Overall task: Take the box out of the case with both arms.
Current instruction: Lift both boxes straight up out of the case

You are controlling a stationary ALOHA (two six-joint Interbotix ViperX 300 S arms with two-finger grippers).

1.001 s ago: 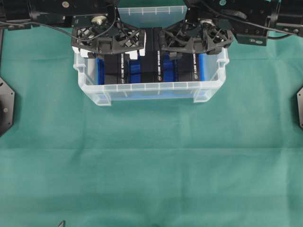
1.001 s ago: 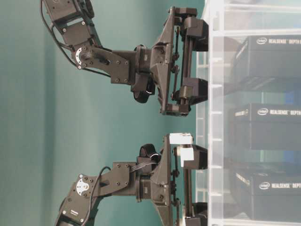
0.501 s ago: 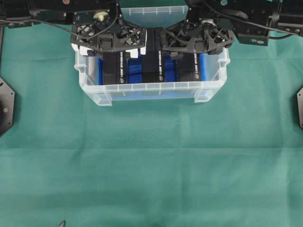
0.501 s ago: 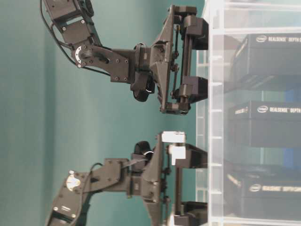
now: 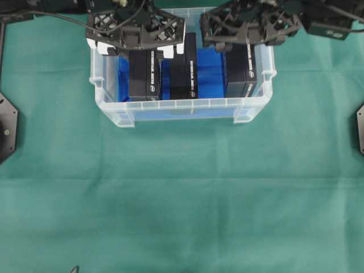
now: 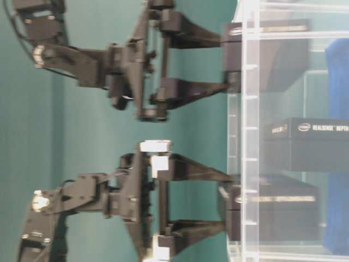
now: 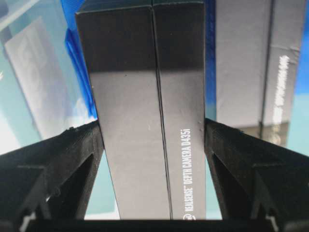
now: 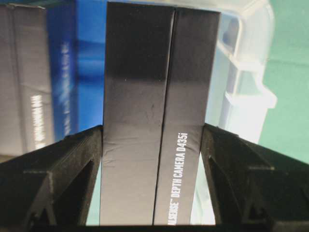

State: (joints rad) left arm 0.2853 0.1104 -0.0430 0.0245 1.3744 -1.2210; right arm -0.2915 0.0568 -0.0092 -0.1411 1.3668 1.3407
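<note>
I see green cloth covering the desk (image 5: pixel 182 193); the case (image 5: pixel 181 104) sits at its far edge. My left gripper (image 7: pixel 152 140) pinches one black D435i camera box (image 7: pixel 145 111), my right gripper (image 8: pixel 152 140) pinches another box (image 8: pixel 154 121), both partly above the case rim

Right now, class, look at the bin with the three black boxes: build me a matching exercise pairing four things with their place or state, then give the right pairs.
Column one:
1. left box
2. middle box
3. right box
4. case

Column two:
A. stands free between the other two, gripped by nothing
B. clamped by the right gripper
C. clear plastic, resting on the green cloth
D. clamped by the left gripper

Pairs: 1-D, 2-A, 3-B, 4-C
</note>
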